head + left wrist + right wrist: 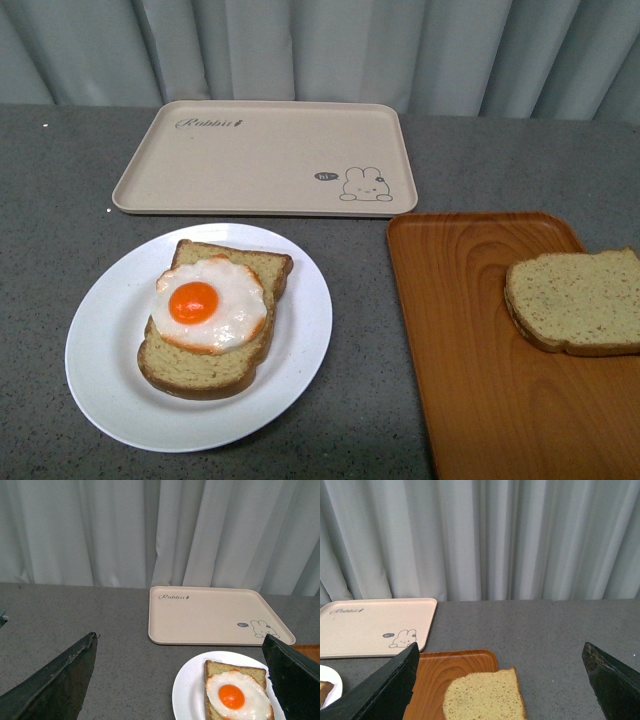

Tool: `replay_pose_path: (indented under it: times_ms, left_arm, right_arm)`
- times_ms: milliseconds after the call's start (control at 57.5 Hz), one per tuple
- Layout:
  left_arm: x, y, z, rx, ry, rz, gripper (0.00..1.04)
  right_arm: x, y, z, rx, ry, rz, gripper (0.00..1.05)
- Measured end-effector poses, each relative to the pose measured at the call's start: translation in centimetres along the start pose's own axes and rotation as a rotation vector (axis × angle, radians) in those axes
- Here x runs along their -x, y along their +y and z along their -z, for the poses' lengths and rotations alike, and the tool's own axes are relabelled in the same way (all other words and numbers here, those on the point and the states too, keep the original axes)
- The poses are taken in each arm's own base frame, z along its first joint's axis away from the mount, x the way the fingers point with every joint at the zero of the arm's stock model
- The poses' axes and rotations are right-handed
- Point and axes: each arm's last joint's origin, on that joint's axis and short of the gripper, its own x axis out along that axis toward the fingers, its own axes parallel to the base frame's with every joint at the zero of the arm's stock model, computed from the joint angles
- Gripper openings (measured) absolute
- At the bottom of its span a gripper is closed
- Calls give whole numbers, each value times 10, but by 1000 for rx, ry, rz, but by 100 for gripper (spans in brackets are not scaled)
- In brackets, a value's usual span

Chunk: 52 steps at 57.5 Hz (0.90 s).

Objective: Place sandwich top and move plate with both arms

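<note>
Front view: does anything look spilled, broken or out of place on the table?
Nothing stands out. The egg-topped slice lies flat on the plate. The sandwich top lies flat on the orange tray, apart from the plate. Nothing looks spilled or broken.

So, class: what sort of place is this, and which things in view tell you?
Likely a staged tabletop workspace, not a real kitchen: a grey table, a plain curtain backdrop, and one plate of egg-topped bread.

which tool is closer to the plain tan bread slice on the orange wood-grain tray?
Right. The right tool frames the plain tan bread slice; the left tool sits off by the round white plate, slice outside its view.
</note>
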Motion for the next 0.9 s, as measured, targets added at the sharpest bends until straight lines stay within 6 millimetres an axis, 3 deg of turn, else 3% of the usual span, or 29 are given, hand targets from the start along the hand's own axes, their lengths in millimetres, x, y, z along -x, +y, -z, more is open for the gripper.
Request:
replay_pose_path:
  times_ms: [904]
  left_arm:
    - [0,0,0,0,0,0,98]
  right_arm:
    - [0,0,0,0,0,0,96]
